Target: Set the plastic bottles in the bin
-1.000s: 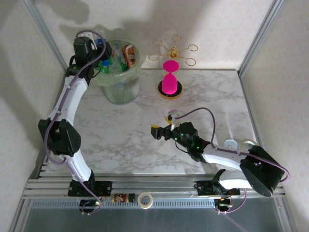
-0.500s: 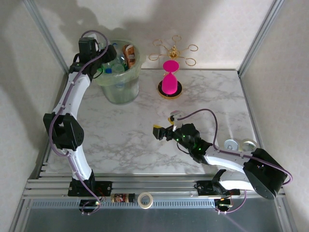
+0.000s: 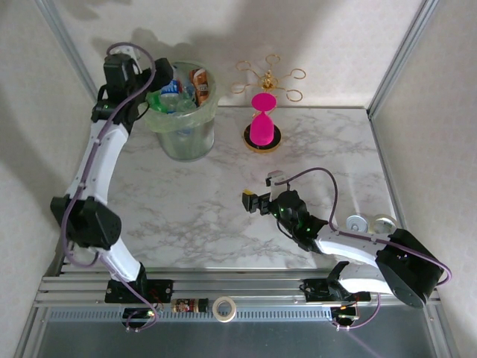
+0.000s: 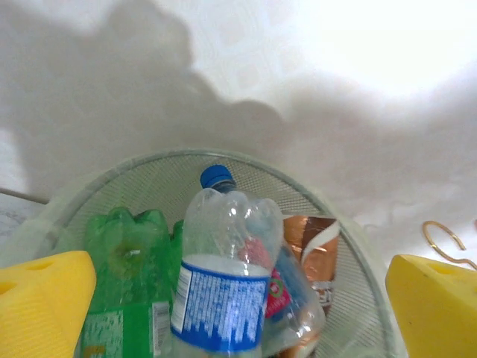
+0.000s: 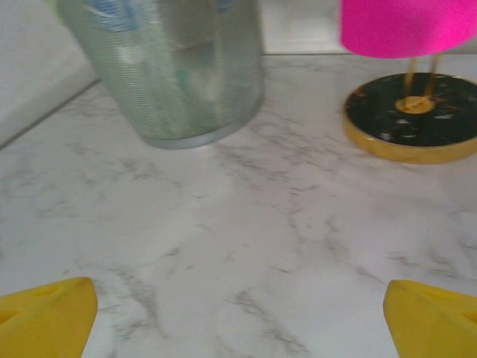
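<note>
Above the bin (image 4: 141, 183), the left gripper (image 4: 238, 298) is spread wide and empty. The left wrist view shows the clear bottle (image 4: 232, 231) with its blue label (image 4: 216, 309), print illegible. The right gripper (image 5: 238, 313) is likewise wide and empty.

Bin (image 3: 186, 138) mouth crowded: bottles (image 4: 223, 283) piled about to rim level, little room to dip in. The left gripper (image 3: 153, 80) hangs over its left rim, fingers spread wide. Back wall sits close behind the bin. Table (image 3: 186, 209) centre is bare marble, a wide lane from the right gripper (image 3: 256, 200) (fingers spread too) toward the bin. Pink hourglass (image 3: 262, 123) and gold wire stand (image 3: 268, 78) block the far middle, leaving a narrow gap between hourglass and bin. Two round discs (image 3: 369, 222) sit at the right edge.
</note>
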You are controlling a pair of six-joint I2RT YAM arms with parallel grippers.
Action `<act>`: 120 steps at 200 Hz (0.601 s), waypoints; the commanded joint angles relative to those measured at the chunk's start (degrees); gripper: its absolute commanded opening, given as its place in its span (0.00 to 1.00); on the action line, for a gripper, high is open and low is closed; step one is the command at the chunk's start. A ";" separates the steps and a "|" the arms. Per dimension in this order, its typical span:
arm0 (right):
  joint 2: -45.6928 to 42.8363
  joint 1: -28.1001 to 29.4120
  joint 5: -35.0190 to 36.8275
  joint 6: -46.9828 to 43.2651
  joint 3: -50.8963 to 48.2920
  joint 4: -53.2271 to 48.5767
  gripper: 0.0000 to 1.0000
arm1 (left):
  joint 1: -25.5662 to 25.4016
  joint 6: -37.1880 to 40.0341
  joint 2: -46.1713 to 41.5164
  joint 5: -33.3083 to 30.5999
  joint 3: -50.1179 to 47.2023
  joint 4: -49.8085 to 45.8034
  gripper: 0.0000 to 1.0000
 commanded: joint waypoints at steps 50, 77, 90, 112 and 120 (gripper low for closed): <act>0.94 -8.71 16.73 -5.35 2.71 -1.79 0.99 | 0.04 -11.60 -28.62 -8.80 -43.01 25.21 1.00; 3.07 -15.14 18.65 -7.49 3.04 0.87 0.99 | -0.34 -12.86 -34.72 -13.18 -56.31 28.30 1.00; 4.25 -18.25 18.45 -9.12 2.88 3.54 0.99 | -0.40 -12.89 -35.91 -15.35 -61.70 29.27 1.00; 6.80 -23.40 18.32 -12.74 2.34 9.12 0.99 | -0.79 -9.84 -35.42 -19.17 -68.93 31.69 1.00; 7.88 -25.39 17.67 -13.80 2.49 10.42 0.99 | -1.05 -8.43 -34.84 -20.74 -71.11 33.13 1.00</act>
